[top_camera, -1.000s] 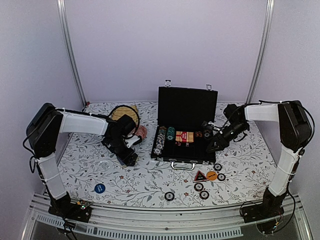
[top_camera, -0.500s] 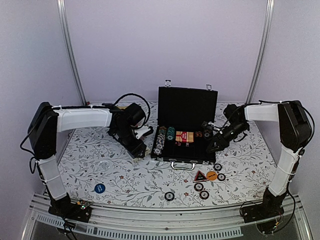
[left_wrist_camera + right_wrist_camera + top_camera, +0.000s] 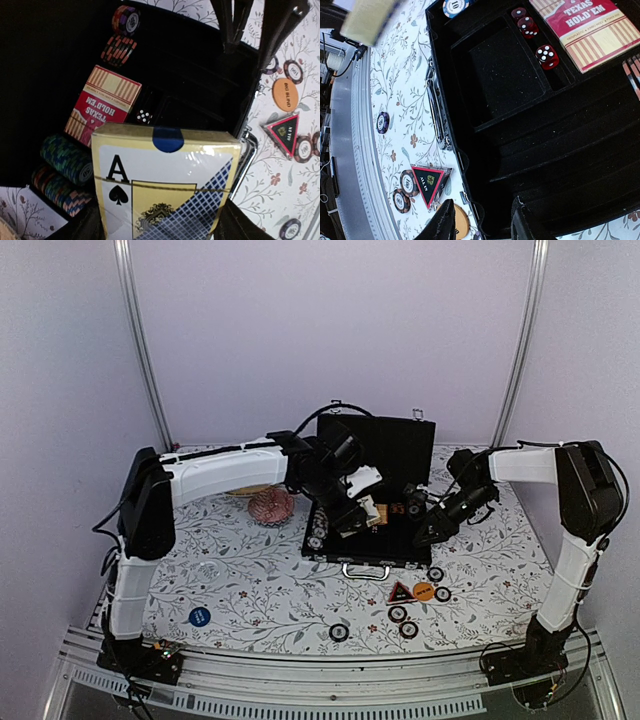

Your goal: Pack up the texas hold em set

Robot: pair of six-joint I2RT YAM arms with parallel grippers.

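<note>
The black briefcase [image 3: 375, 450] stands open at the table's middle. It holds chip stacks [image 3: 65, 170], a red card deck [image 3: 102, 107] and red dice [image 3: 547, 56]. My left gripper [image 3: 352, 512] is over the case's left half, shut on a second card deck [image 3: 165, 185] with an ace of spades on its face. My right gripper [image 3: 425, 530] is open and empty at the case's right front corner; its fingers [image 3: 442, 225] straddle the case wall. A red triangle [image 3: 400, 591], an orange disc [image 3: 423, 591] and loose chips [image 3: 408, 628] lie in front of the case. A blue disc [image 3: 199, 616] lies front left.
A pink-red woven ball [image 3: 270, 505] sits left of the case, with the tan mat [image 3: 245, 490] just behind it. One chip [image 3: 339, 632] lies near the front rail. The case's silver handle [image 3: 366, 570] faces the front.
My left arm has swung right from the mat area to above the case, carrying the card deck. The woven ball now shows. The right arm has not moved.
</note>
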